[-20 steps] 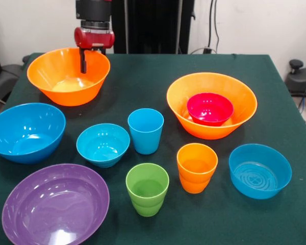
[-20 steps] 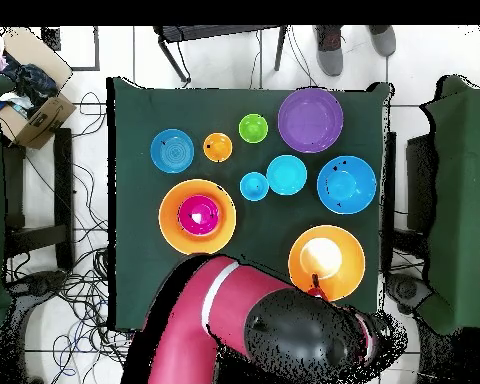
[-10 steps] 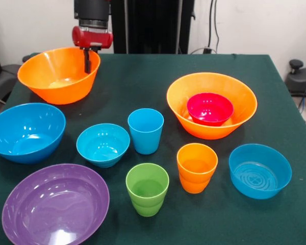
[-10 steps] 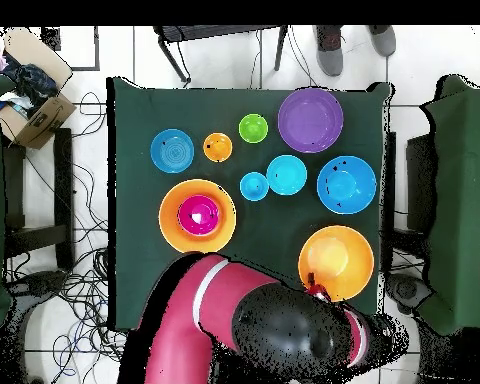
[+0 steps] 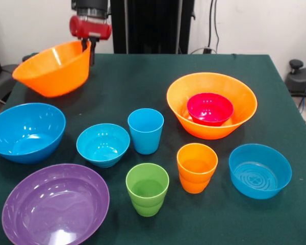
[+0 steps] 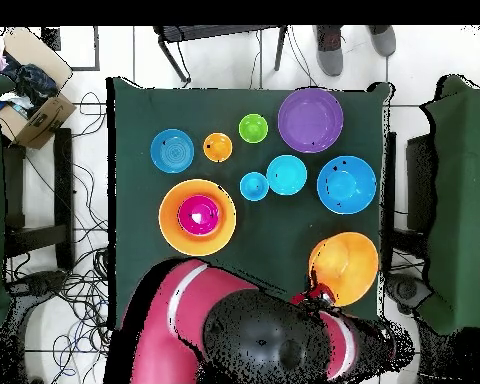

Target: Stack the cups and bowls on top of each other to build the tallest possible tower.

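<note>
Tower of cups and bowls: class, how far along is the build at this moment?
Done: only the small red bowl sits nested in one large orange bowl. In hand: the end effector grips the rim of the other orange bowl, which hangs tilted. Left: the three cups, the purple bowl and three blue bowls stand separately on the table.

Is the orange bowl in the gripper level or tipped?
Tipped. The orange bowl hangs by its rim from the gripper, its mouth slanting, its low side toward the table's edge.
</note>
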### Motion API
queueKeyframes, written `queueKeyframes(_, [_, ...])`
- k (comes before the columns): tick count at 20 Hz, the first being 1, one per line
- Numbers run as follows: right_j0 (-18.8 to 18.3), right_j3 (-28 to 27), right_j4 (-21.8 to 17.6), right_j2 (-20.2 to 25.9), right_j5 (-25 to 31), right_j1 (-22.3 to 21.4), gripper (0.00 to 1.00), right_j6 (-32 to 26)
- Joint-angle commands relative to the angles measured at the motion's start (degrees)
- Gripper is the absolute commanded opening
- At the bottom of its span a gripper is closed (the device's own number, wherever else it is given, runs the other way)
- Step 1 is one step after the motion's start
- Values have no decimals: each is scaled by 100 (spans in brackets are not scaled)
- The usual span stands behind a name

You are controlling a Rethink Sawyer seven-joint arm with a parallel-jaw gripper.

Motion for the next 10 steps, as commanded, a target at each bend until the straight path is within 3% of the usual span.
queueKeyframes(1, [603,494,-366,-533,81,-1167,0,-228])
queueKeyframes(4, [1080,614,-806,-933,300,-1581,0,30])
queueKeyframes(7, [1842,566,-1596,-1359,791,-1950,0,1107])
queueKeyframes(10, [2785,537,-2054,-1611,1208,-2128,0,2297])
